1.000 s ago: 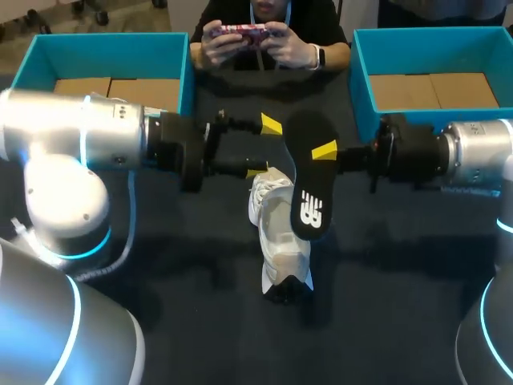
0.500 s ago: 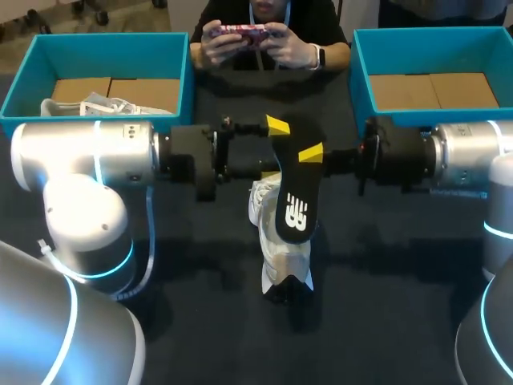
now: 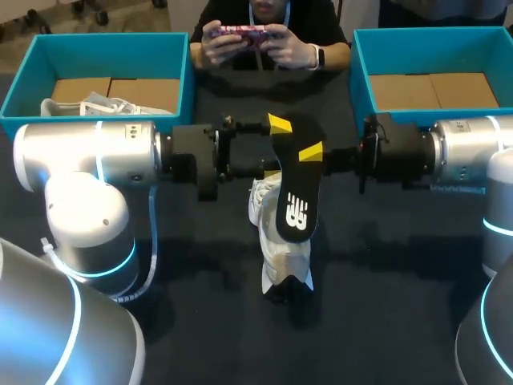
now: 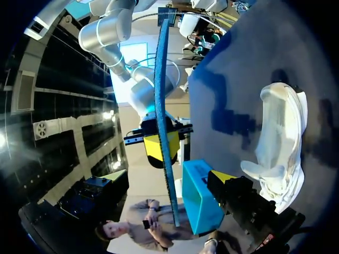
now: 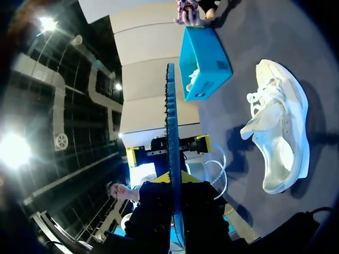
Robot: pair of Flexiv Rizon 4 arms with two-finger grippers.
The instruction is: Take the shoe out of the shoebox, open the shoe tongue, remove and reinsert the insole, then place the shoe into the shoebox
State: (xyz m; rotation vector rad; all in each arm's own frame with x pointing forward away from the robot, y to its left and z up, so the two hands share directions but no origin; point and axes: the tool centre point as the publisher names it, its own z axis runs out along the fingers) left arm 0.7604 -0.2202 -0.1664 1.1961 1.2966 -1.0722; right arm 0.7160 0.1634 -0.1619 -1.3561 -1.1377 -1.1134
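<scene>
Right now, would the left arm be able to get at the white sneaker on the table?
Probably yes. The left claw is open and empty, well above the white sneaker, with nothing between them. The insole, gripped by the right claw, hangs close beside it and might get brushed.

The shoe (image 3: 280, 257) is white all over, the laces also. The insole (image 3: 298, 200) has a black face with a white logo mark, and its thin edge is blue. The left shoebox (image 3: 104, 42) and the right shoebox (image 3: 433, 36) are turquoise, with brown cardboard inside. The table (image 3: 200, 321) is nearly black. The left gripper (image 3: 274, 146) and the right gripper (image 3: 309, 155) have yellow tips on black bodies. The left arm (image 3: 88, 152) and the right arm (image 3: 469, 148) are silver with light blue rings.
</scene>
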